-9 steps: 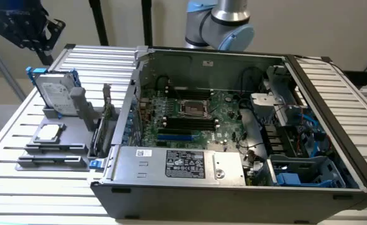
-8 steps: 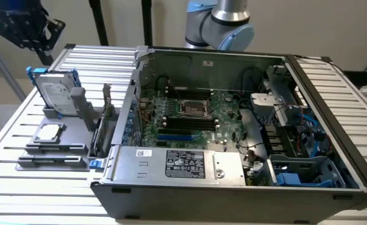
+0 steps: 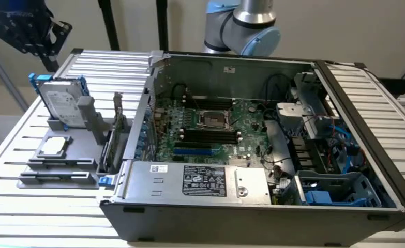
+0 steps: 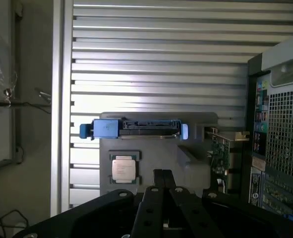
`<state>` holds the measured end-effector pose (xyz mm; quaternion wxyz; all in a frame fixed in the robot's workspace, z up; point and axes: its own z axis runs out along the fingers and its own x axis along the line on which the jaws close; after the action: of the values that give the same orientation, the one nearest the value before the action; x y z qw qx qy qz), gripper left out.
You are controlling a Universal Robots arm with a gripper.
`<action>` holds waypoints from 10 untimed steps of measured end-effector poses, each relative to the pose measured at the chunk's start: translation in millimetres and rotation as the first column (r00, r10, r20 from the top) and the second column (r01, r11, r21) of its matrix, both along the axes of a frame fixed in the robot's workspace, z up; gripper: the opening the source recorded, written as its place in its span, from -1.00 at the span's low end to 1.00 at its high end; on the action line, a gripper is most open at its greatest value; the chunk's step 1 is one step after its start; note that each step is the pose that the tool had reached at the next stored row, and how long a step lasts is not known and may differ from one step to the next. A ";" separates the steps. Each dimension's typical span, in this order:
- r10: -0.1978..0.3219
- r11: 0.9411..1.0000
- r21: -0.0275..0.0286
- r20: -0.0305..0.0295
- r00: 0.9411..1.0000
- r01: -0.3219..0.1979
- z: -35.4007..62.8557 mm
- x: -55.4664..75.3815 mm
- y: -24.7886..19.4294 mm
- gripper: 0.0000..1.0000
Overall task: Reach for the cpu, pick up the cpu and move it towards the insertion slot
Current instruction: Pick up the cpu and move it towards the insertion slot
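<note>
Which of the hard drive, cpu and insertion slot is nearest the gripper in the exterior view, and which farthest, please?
1. hard drive, upright on the grey stand, below the gripper.
2. cpu, flat on the stand, in front of the drive.
3. insertion slot, inside the case, toward the exterior view's right.

Your exterior view looks down at a slant, fairly near, across the open grey metal computer case (image 3: 188,219) and slatted silver table (image 3: 23,217). Your wrist view faces straight down from well above; both share the small square silver cpu (image 3: 53,146) (image 4: 123,169).
</note>
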<state>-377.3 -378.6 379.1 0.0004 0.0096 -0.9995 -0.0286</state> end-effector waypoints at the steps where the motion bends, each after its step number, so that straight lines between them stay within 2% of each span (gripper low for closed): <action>1: 0.000 1.000 0.000 0.000 1.000 0.000 0.0 0.0 0.0 -0.79; 4: 0.000 1.000 0.000 0.000 1.000 0.000 -0.6 -1.8 -1.3 -0.79; 10: 0.000 1.000 0.000 0.000 1.000 0.000 -4.3 -27.8 -6.4 -0.79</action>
<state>-405.1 -385.1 374.8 0.0005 0.0094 -0.9995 -0.0286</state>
